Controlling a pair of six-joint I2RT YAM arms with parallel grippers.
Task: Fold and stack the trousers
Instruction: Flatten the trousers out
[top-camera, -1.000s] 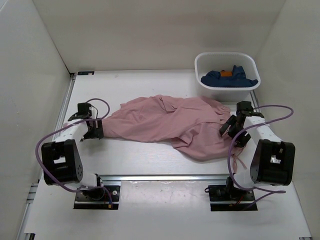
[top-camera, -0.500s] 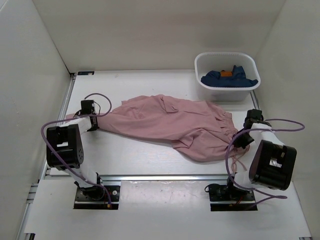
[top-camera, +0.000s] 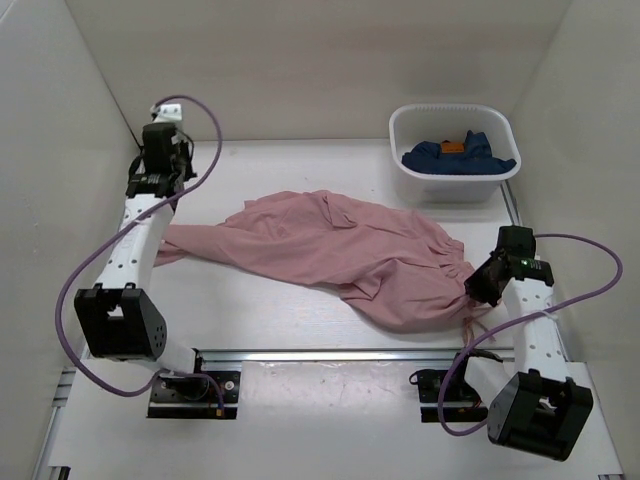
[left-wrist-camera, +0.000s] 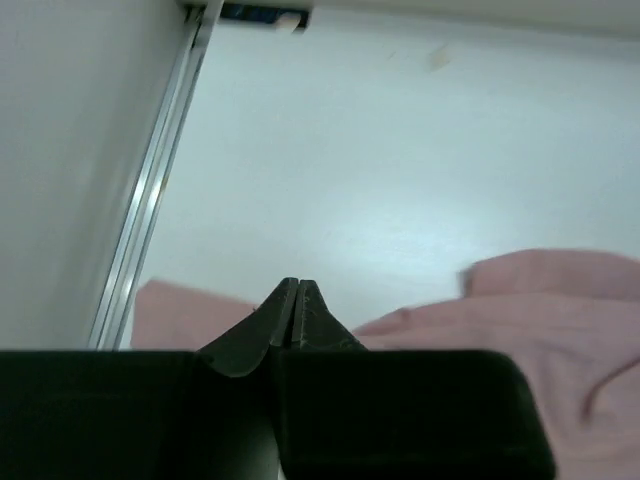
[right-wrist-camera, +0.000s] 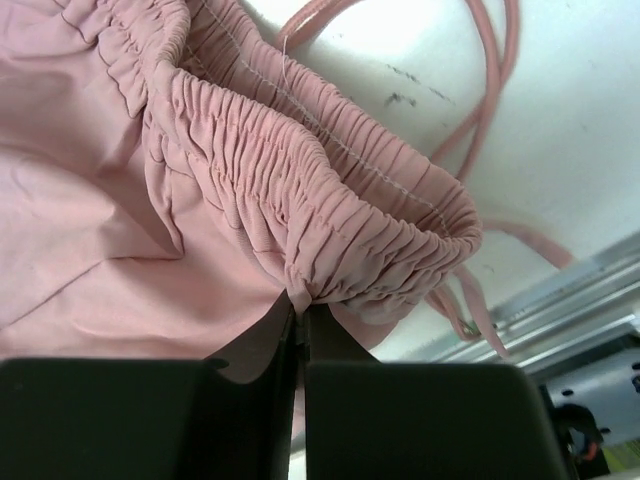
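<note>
1. Trousers (top-camera: 340, 250) lie crumpled across the middle of the table (top-camera: 280, 320) in the top view. One leg end reaches left under the left arm (top-camera: 135, 240), and the waist is at the right, beside the right gripper (top-camera: 478, 288). A white basin (top-camera: 455, 185) holding dark blue garments (top-camera: 460, 155) stands close behind the trousers at the far right.

2. In the left wrist view, the left gripper (left-wrist-camera: 297, 290) has its jaws pressed together. No cloth shows between them, and pink fabric lies on the table beyond the tips on both sides. The grip looks empty.

3. In the right wrist view, the jaws are clamped on the gathered elastic waistband (right-wrist-camera: 330, 210), which bulges above the tips. The drawstrings (right-wrist-camera: 480, 90) trail loose over the bare table just beside it.

4. As for handling, the trousers look light, thin and limp. They will probably sag from any single pinch and hold no crease unaided. The thick waistband looks like the surest place to hold, paired with a leg hem at the far end so the cloth can be pulled taut. The loose drawstrings could snag or drag.
</note>
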